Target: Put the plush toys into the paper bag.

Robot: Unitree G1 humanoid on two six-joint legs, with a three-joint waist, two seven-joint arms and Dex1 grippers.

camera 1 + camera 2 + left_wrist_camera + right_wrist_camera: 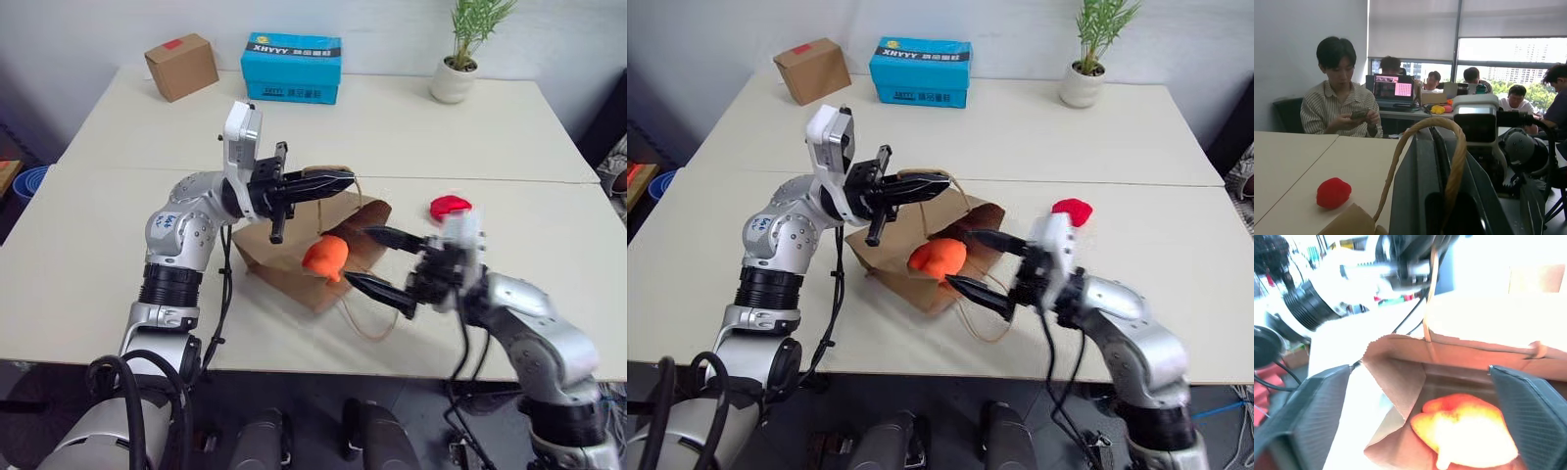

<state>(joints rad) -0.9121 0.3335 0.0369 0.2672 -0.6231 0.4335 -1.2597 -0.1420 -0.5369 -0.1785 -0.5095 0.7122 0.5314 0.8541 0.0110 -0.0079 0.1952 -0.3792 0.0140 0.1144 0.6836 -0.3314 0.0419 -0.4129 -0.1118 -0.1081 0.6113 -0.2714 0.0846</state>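
From the head cameras, the left gripper (pixel 338 180) has its jaws pressed together on a cord handle (pixel 960 191) of the paper bag (pixel 284 257), lifting that side so the mouth faces the right arm; the bag otherwise lies on the white table (pixel 98 225). The right gripper (pixel 968 262) stands at the mouth with its jaws spread wide and nothing between them, and the orange plush toy (pixel 938 257) sits just inside the opening, so I judge the first toy freshly let go. The red plush toy (pixel 450 207) rests on the table beyond the right arm, well apart from the bag. The next move, as I read it, calls for the right arm to back out of the mouth, swing to the red toy and grip it while the left arm holds the handle up. At the far edge a blue box (pixel 292 67) carries white lettering that looks like "XHYYY", with a smaller line too fine to read; a cardboard box (pixel 181 66) bears a red sticker with no legible text, and a potted plant (pixel 457 69) stands beside them. The left wrist view shows the cord looped over the closed black fingers, the red toy on the table, and people seated at desks behind; a laptop screen there is unreadable. The right wrist view looks between its spread fingers (pixel 1308 411) into the bag, where the orange toy lies on the paper
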